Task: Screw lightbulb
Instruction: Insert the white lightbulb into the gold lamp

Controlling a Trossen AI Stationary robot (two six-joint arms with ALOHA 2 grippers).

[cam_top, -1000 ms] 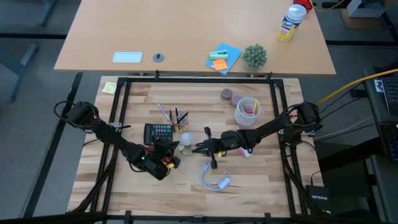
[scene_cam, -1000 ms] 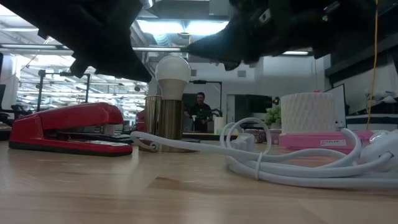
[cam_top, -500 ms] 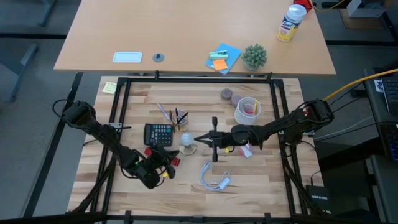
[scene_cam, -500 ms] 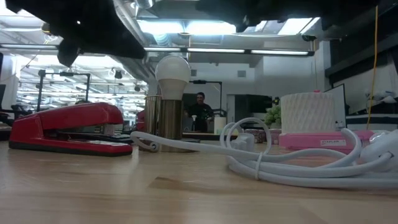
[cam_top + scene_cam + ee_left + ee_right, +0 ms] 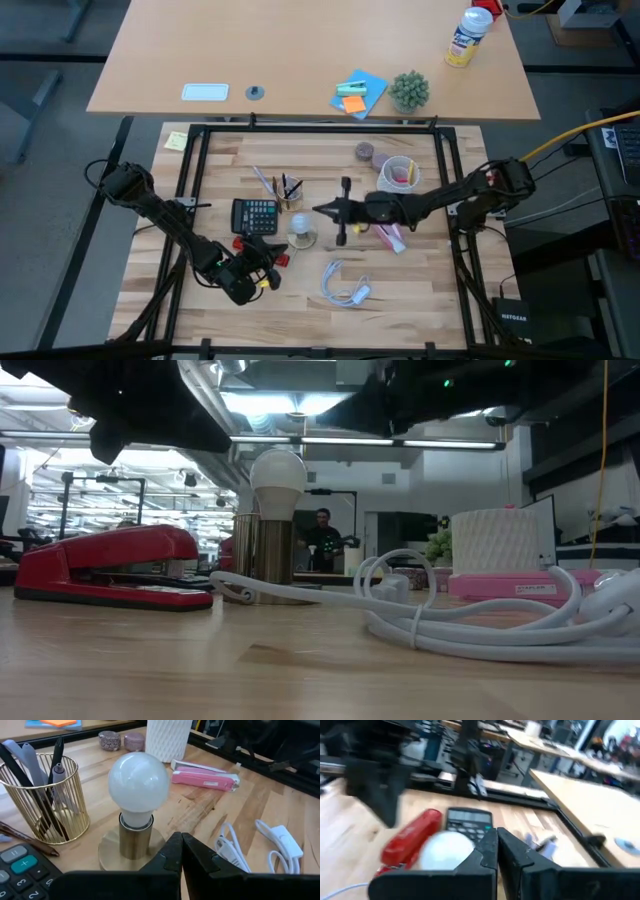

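lightbulb (image 5: pixel 299 227) sits upright in its brass socket base (image 5: pixel 131 849) near the centre of the desk (image 5: pixel 220 170); nothing is touching it; from the left wrist view the screw end is hidden inside the socket collar, so it looks seated, but I can't tell how far it is threaded.

right end effector (image 5: pixel 322 210) hovers at roughly 2 o'clock from the bulb, just beside it, fingers pinched together on nothing; left end effector (image 5: pixel 268 258) is at about 7 o'clock from the bulb, near it, also pinched shut and empty.

neighbours: gold pen cup (image 5: pixel 44 800) close to the bulb; calculator (image 5: pixel 255 212) at about 9 o'clock from the bulb; red stapler (image 5: pixel 108 565) near the left arm; white cable (image 5: pixel 342 286) looped at about 5 o'clock; white cup (image 5: pixel 398 176) and pink case (image 5: pixel 204 778) on the right arm's side.

risks from here:
- either end effector going in with fingers together would shove the glass, not grip it; the base looks free-standing, so it may slide or tip;
- twisting with nothing holding the base would probably spin base and bulb together; no thread gain;
- too hard a pinch on the smooth round glass could make it squirt out or crack;
- right arm's sweep passes near the pen cup; a clip there could knock the pens into the bulb.
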